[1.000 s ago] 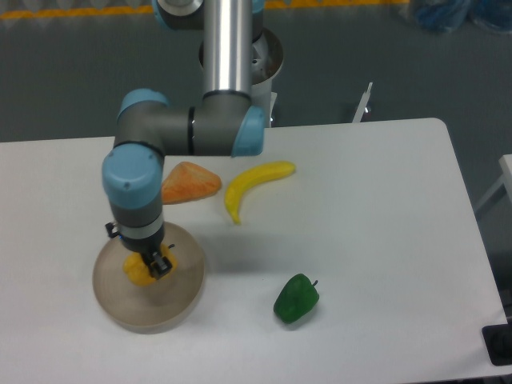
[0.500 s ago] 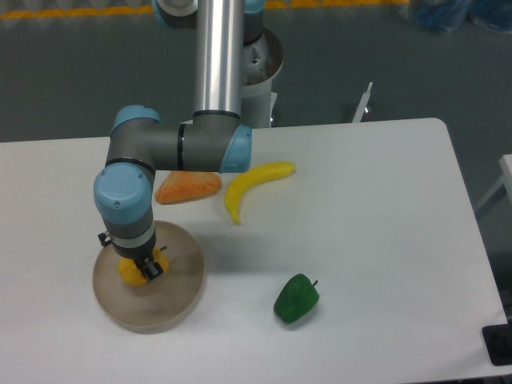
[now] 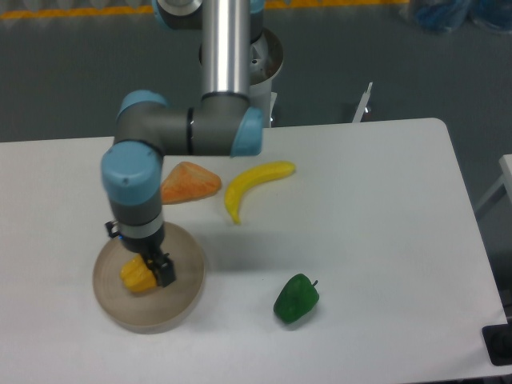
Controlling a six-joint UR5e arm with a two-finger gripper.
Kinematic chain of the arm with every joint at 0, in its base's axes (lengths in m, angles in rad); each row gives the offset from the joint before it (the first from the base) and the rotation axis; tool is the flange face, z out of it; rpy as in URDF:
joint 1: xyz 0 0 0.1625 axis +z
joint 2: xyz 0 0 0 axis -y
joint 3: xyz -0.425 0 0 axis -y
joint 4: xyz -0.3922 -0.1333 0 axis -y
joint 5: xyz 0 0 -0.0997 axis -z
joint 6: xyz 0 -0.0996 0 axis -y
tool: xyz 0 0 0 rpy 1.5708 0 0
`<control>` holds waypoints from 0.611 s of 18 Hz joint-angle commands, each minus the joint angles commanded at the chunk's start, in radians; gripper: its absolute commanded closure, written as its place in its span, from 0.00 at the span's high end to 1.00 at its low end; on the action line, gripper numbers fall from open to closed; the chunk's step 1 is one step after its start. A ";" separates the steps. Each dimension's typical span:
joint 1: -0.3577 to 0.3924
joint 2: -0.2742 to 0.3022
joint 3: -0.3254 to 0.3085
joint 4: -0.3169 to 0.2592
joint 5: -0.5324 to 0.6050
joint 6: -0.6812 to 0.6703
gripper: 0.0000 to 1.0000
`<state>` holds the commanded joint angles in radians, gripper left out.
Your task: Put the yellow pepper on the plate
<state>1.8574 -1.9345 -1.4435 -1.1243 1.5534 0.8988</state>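
The yellow pepper (image 3: 137,276) is on the left part of the round beige plate (image 3: 180,298), which stands at the table's front left. My gripper (image 3: 150,270) points down over the plate. One dark finger (image 3: 165,273) is by the pepper's right side, and the other finger is hidden behind the pepper. The gripper is wide open and has let go of the pepper on the plate.
An orange wedge-shaped piece (image 3: 190,182) lies just behind the plate. A yellow banana (image 3: 252,185) lies near the table's middle. A green pepper (image 3: 296,298) sits to the right of the plate, near the front edge.
The arm barely moved over the plate. The yellow pepper was let go by the gripper and now shows more fully on the plate.
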 joint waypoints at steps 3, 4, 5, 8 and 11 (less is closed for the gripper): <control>0.063 0.035 -0.009 -0.014 0.073 0.109 1.00; 0.094 0.039 -0.012 -0.015 0.071 0.138 1.00; 0.114 0.039 -0.012 -0.021 0.071 0.167 1.00; 0.198 0.039 -0.017 -0.035 0.065 0.287 1.00; 0.294 0.058 -0.037 -0.118 0.062 0.437 1.00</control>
<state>2.1518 -1.8761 -1.4802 -1.2422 1.6153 1.3353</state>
